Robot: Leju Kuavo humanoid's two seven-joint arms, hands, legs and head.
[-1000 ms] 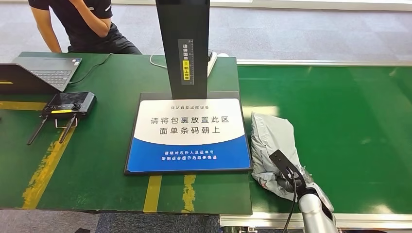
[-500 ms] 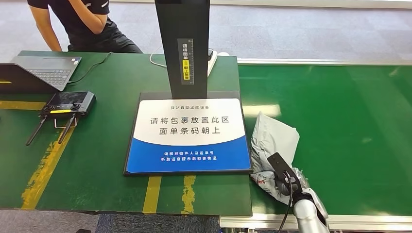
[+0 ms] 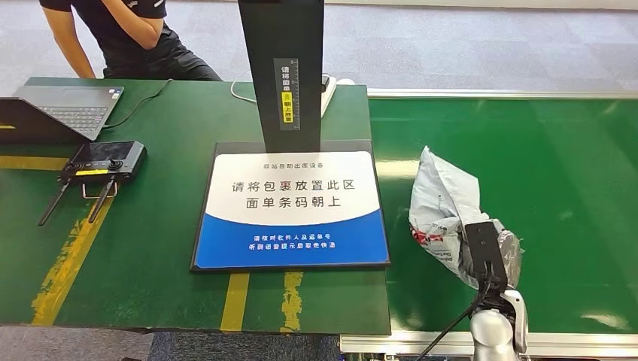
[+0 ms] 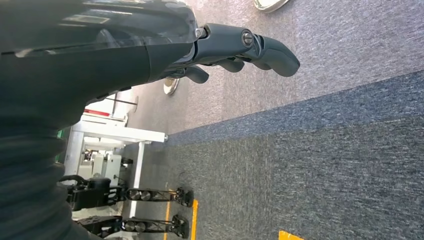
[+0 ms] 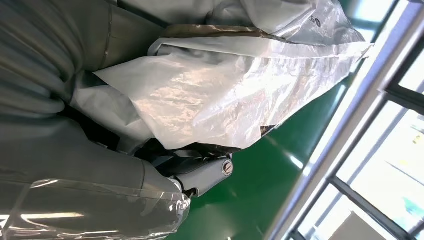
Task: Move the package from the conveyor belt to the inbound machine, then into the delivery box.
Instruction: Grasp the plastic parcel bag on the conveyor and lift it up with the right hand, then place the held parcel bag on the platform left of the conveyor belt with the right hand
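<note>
At the far left of the green table a grey laptop sat half open, and behind it a person in dark clothes sat with one arm bent across the chest. Just in front of the laptop lay a black handheld controller with two antennas pointing toward me. Worn yellow stripes ran along the tabletop near it.

My left hand hung beside me over grey carpet, its fingers curled loosely inward and holding nothing.

In the middle stood the inbound machine: a flat white-and-blue scanning pad printed with Chinese text, and a tall black post rising from its far edge. A white cable looped behind the post.

To the right, the green conveyor belt ran alongside the table. The grey plastic mailer package was there, lifted and tilted over the belt, near the pad's right edge but not on it. My right hand gripped it from below; my wrist view showed the crinkled film draped over my palm, with one finger bent against its edge. The other fingers were hidden by the bag, so I could not tell how they lay.
</note>
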